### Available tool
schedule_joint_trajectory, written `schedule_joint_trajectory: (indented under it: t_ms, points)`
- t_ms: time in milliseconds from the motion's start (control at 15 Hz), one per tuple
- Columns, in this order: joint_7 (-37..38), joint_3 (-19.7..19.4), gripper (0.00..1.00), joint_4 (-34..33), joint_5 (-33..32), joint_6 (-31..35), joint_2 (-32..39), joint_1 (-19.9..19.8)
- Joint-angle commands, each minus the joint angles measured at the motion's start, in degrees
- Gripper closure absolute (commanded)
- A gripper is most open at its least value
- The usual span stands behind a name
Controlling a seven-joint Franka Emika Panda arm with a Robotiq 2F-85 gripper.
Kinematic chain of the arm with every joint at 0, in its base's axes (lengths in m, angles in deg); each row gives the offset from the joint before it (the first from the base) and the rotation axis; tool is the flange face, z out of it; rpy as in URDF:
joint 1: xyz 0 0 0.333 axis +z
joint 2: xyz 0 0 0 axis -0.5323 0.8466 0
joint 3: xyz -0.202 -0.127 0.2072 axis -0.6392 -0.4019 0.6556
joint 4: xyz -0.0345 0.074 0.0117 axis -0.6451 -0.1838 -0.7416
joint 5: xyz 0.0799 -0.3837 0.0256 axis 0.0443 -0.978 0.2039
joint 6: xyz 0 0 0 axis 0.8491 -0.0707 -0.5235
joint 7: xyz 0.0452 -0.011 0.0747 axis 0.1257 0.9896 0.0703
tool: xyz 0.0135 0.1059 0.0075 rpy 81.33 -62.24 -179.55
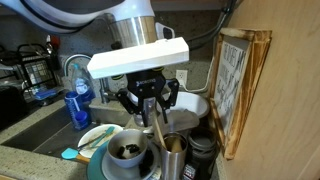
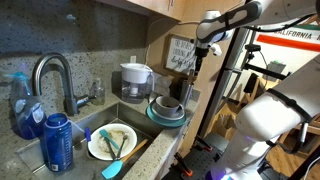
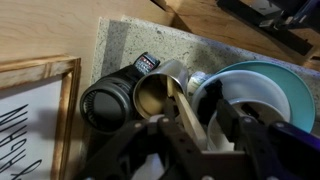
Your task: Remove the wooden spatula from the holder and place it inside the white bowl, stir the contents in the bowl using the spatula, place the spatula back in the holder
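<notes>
Nearest in an exterior view stands the deep round greyish-white bowl (image 1: 125,168), with dark pieces inside. It sits on a round teal plate (image 3: 292,82). Just beside the bowl is the brushed stainless-steel cylindrical holder (image 1: 174,160). In the wrist view the holder stands between the bowl and a black cylindrical mug (image 3: 108,102), all on the speckled stone counter (image 3: 120,40).

The long, slim, light tan wooden spatula (image 1: 160,132) has its lower end inside the holder. It leans up out of the holder at a tilt. Its upper part runs into the black end effector (image 1: 152,112), whose fingers are about half open. The end effector hangs directly above the holder and bowl, under a white wrist block.

Farther back, a small white plate (image 1: 92,133) lies in the sink, with a teal-handled utensil (image 2: 112,165) resting on it. Behind it stands a blue plastic bottle (image 1: 78,108), and beyond that a curved metal faucet (image 2: 48,75). A wooden-framed sign (image 1: 235,90) leans upright against the wall beside the mug.
</notes>
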Motion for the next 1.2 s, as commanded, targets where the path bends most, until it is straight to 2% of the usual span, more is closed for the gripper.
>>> schedule_joint_trajectory:
  t_ms: [0, 200, 933, 1000, 1067, 1133]
  points:
    - [1.8, 0.4, 0.20, 0.0, -1.2, 0.8, 0.1, -0.2]
    - [1.8, 0.5, 0.00, 0.2, -1.0, 1.4, 0.5, 0.0]
    - [1.7, 0.9, 0.00, -0.5, -0.7, 3.5, 3.1, 0.7]
    - [1.7, 1.0, 0.25, -0.5, -0.7, 3.6, 3.2, 0.8]
    - [1.7, 1.1, 0.26, -0.6, -0.8, 3.6, 3.3, 0.8]
    - [1.7, 1.2, 0.34, -0.6, -0.8, 3.6, 3.4, 0.9]
